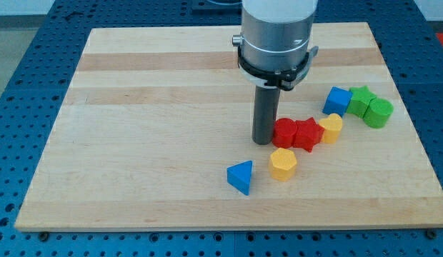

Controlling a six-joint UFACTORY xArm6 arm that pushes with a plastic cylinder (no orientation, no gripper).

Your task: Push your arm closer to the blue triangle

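The blue triangle (241,176) lies on the wooden board (136,128) near the view's bottom, a little right of centre. My tip (262,141) rests on the board above and slightly right of it, a short gap away. The tip stands just left of a red round block (284,133), close to or touching it.
A red star block (306,134) and a yellow block (331,128) sit right of the red round one. A yellow hexagon block (284,164) lies right of the blue triangle. A blue cube (338,100), a green star (361,99) and a green cylinder (379,113) cluster at the view's right.
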